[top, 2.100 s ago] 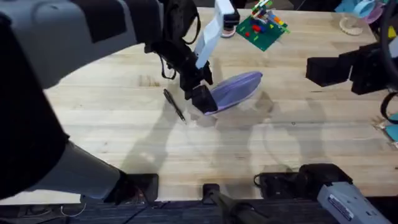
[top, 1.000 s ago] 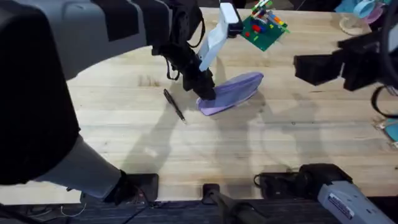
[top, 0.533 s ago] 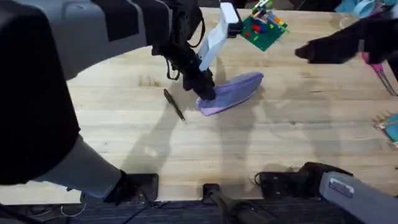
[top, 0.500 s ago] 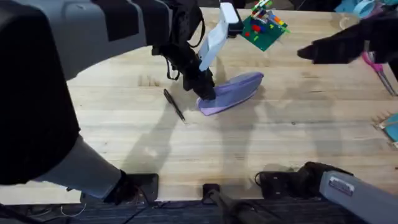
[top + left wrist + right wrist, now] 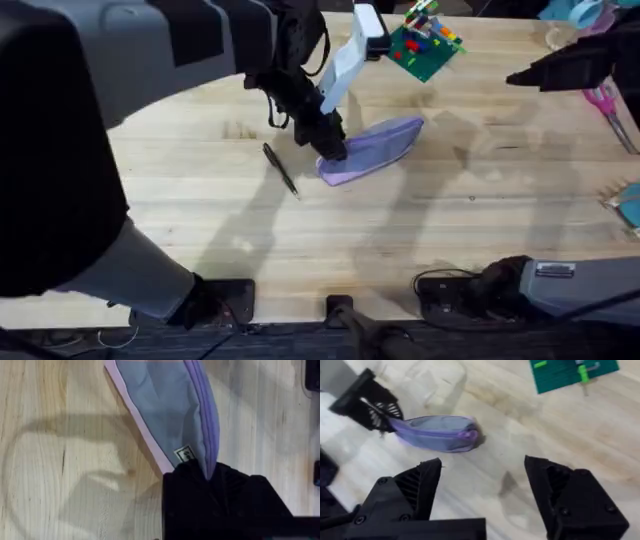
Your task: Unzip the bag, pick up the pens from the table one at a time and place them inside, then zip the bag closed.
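The black pen (image 5: 281, 168) lies on the tabletop (image 5: 200, 210) just left of the lavender bag (image 5: 372, 148), unmoved since earlier. The left gripper (image 5: 331, 148) keeps its fingers pinched on the bag's near-left end, as half a second ago. Behind the bag sits a green brick plate (image 5: 421, 45). At far right, the right gripper (image 5: 482, 495), fingers spread wide, has drawn farther back toward the edge, beside pink scissors (image 5: 608, 108).
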Controlling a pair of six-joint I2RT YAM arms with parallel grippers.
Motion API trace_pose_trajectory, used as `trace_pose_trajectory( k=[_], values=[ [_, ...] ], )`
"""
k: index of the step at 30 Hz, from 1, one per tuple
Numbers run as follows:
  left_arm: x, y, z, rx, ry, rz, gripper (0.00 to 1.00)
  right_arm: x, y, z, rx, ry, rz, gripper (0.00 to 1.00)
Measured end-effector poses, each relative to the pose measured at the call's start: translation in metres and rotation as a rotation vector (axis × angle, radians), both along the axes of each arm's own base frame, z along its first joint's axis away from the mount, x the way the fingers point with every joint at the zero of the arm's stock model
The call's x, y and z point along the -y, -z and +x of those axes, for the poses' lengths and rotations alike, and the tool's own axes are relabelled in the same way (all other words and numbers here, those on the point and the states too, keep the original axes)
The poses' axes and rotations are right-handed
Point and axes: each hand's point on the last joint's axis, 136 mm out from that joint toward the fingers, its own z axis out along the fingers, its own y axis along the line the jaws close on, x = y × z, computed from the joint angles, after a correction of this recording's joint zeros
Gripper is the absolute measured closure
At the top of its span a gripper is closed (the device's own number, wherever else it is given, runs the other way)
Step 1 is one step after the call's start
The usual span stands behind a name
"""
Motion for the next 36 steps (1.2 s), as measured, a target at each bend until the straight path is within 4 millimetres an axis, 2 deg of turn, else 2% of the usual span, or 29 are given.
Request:
trace_pose_trajectory(
  k=[6,12,15,21,24,30,36],
  values=[
    [0.000,0.000,0.000,0.001,0.000,0.000,0.958,0.017,0.009,0.028,0.082,-0.009,-0.052,0.006],
    [0.000,0.000,0.001,0.006,0.000,-0.001,0.958,0.028,0.021,0.045,0.136,-0.047,-0.095,0.006],
    [0.000,0.000,0.002,0.009,0.000,-0.001,0.958,0.026,0.023,0.043,0.187,-0.131,-0.143,0.006],
    [0.001,0.000,0.002,0.012,-0.001,-0.002,0.958,0.011,0.023,0.030,0.397,-0.477,-0.293,0.006],
    [0.001,0.000,0.003,0.013,-0.001,-0.002,0.958,0.005,0.022,0.029,0.496,-0.585,-0.319,0.006],
    [0.001,0.000,0.003,0.013,-0.001,-0.002,0.958,-0.004,0.040,0.043,0.595,-0.634,-0.190,0.006],
    [0.001,0.000,0.003,0.016,-0.001,-0.003,0.958,-0.018,0.061,0.048,0.568,-0.625,-0.024,0.006]
  ],
)
